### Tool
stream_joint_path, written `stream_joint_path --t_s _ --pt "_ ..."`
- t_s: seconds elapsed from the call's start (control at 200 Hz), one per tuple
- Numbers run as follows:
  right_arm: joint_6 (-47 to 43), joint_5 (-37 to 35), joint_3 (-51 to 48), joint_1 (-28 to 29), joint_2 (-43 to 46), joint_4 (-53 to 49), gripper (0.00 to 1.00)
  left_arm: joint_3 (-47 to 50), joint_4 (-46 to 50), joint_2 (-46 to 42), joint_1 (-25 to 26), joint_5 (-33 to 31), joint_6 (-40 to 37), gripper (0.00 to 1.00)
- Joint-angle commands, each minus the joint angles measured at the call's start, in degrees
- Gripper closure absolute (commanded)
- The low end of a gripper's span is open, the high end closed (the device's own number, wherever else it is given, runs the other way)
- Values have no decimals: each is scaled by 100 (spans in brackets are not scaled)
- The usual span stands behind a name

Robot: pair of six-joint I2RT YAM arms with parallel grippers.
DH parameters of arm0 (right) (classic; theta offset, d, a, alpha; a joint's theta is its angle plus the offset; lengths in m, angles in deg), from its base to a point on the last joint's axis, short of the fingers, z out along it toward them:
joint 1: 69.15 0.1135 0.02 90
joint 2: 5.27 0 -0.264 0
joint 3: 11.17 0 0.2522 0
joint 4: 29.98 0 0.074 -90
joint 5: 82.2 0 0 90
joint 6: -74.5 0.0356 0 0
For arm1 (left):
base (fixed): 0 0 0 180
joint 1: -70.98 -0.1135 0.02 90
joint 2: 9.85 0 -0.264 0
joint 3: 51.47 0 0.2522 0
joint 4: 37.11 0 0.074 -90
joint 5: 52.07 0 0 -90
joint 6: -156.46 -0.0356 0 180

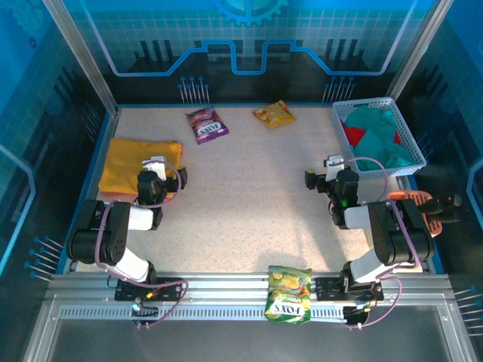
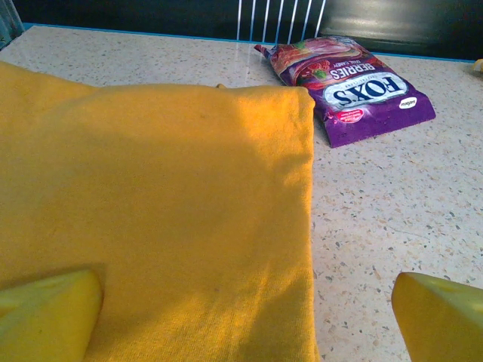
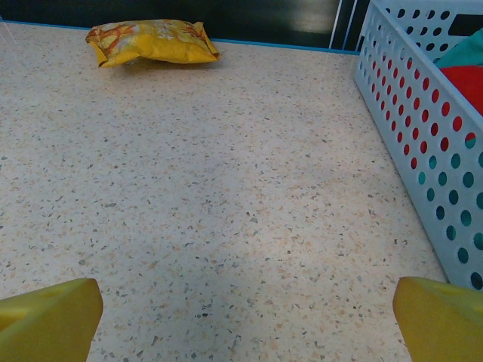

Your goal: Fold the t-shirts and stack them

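Folded yellow-orange cloth t-shirt (image 1: 136, 162) lies far left of white perforated plastic basket (image 1: 389, 171); teal t-shirt (image 1: 385, 132) and red t-shirt (image 1: 355, 137) bunched inside it. Left fingers (image 2: 45, 317), right fingers (image 3: 45, 317) released, empty. Risk: lifting teal drags red out, tangled.

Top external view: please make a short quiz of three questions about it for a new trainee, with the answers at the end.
1. True or false: the yellow-orange t-shirt lies inside the basket.
2. What lies in the basket? A) a teal t-shirt and a red t-shirt B) a blue towel C) two bottles
3. How many snack packets are there, counting the purple packet?
Key: 1. False: it lies on the table, at the left. 2. A. 3. Three: the purple one, the yellow packet and the green packet.
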Motion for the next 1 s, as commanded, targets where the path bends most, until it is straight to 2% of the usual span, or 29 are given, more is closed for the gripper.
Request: stream_joint_path --t_s 0.0,0.395,0.535,0.595,0.665,0.71,0.816,0.901,0.991 --pt "-159 81 148 -2 -13 39 0 -139 -3 35 66 26 -121 1" --pt "-172 74 116 16 -11 89 0 -119 -47 41 122 -95 -128 1" --pt "-129 288 144 -92 -13 33 0 -126 -47 40 122 -95 -128 1" --pt "-148 131 160 -30 -1 37 0 -106 -63 37 122 -103 -136 1" --pt "-188 -578 195 197 268 -176 0 -108 -84 42 156 -142 -174 1" --pt "-233 -933 363 317 568 -694 0 -130 -17 6 177 -219 -175 1" --pt "-346 -1186 1205 577 1076 -2499 0 -175 270 -255 287 -549 -207 1" --pt "-6 -1410 1848 623 1269 -3697 0 -420 1164 -704 425 -789 -250 1" --pt "481 -1503 2245 632 1415 -4318 0 -735 2098 -1048 545 -927 -140 1"
